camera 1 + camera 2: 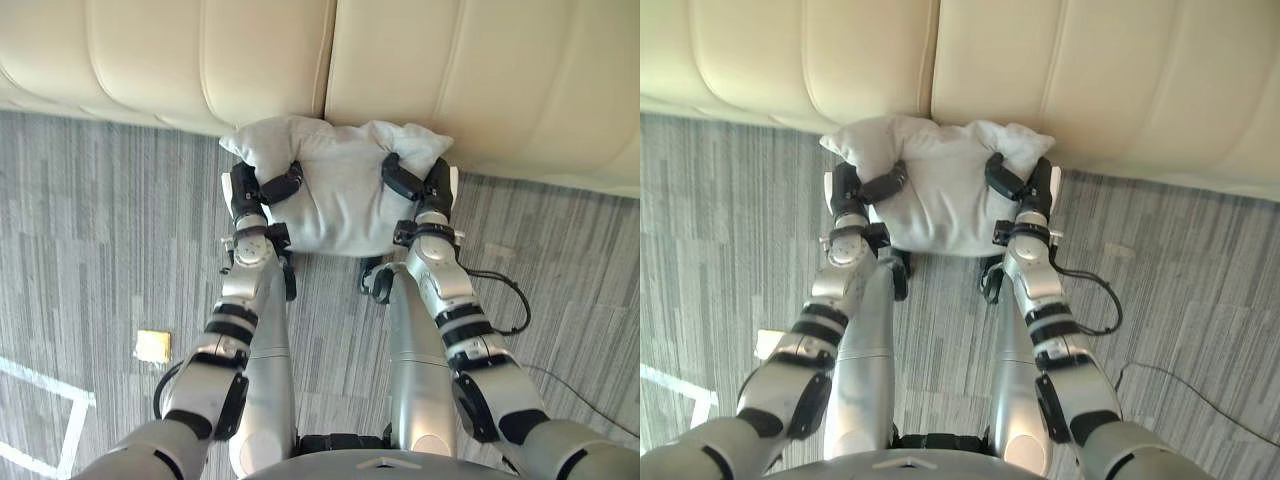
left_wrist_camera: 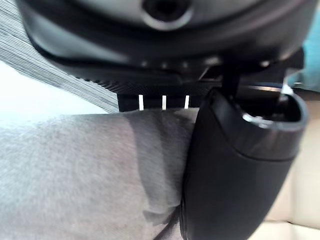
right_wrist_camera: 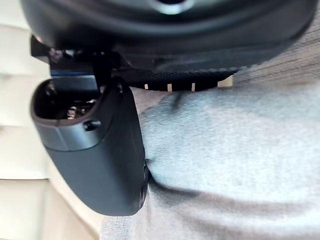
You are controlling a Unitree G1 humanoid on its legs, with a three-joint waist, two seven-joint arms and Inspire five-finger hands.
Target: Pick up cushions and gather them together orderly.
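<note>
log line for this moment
left hand: shut on grey cushion | right hand: shut on grey cushion | grey cushion: held between both hands before cream sofa

- Grey striped carpet floor (image 1: pixel 100 220) fills the ground.
- A cream sofa (image 1: pixel 450 70) stands on it at 12 o'clock.
- A small yellow scrap (image 1: pixel 152 346) lies at 8 o'clock.
- White tape lines (image 1: pixel 45 377) cross the floor near the scrap, further towards 8 o'clock.
</note>
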